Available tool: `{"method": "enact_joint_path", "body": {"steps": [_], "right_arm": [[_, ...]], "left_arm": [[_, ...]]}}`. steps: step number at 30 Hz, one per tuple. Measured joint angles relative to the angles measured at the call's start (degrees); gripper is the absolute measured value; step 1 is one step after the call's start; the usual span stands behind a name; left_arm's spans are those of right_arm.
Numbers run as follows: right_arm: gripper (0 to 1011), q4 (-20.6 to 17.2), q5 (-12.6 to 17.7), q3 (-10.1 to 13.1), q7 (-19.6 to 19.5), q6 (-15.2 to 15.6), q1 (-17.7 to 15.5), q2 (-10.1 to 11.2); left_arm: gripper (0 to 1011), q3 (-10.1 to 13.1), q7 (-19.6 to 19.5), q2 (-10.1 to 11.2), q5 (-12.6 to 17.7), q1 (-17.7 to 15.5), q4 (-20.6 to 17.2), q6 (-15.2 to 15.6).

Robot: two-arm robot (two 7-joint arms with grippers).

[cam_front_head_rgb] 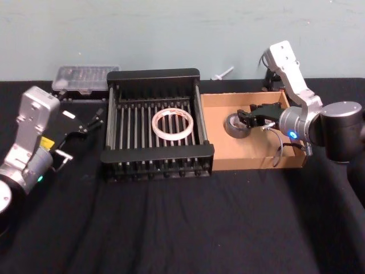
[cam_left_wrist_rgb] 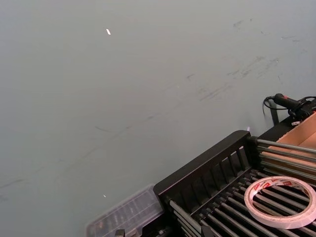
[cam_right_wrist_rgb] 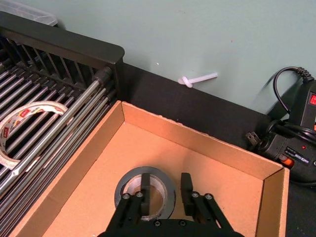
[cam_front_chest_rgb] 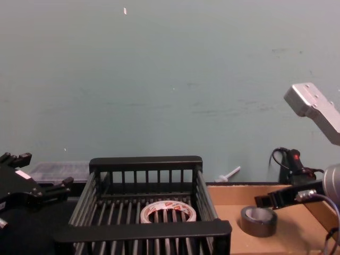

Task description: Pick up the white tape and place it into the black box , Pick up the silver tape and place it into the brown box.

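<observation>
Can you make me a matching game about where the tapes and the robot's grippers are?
Things:
1. white tape
2. silver tape
3. left gripper
4. right gripper

Places:
A. just above a roll of tape
B. beside the black box, over the table
C. lying in the brown box
D. lying on the black box's bars

Pairs: 1-D, 2-C, 3-B, 4-A

We see whitish white tape (cam_front_head_rgb: 172, 124) with red marks, grey-silver silver tape (cam_front_head_rgb: 235, 126), black box (cam_front_head_rgb: 157, 155), brown box (cam_front_head_rgb: 258, 161), black counter (cam_front_head_rgb: 171, 228).
</observation>
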Motion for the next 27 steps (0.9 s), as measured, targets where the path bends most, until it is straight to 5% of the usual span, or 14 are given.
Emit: {"method": "enact_joint_path", "body": {"steps": [19, 27], "right_arm": [[940, -0.19, 0.03, 0.0, 0.0, 0.09, -0.1, 0.09], [1002, -0.28, 0.08, 0.05, 0.0, 0.05, -0.17, 0.09]], "left_arm": [[1001, 0.0, 0.0, 0.0, 0.0, 0.0, 0.0, 0.0], [1001, 0.0, 0.0, 0.0, 0.0, 0.0, 0.0, 0.0]]}}
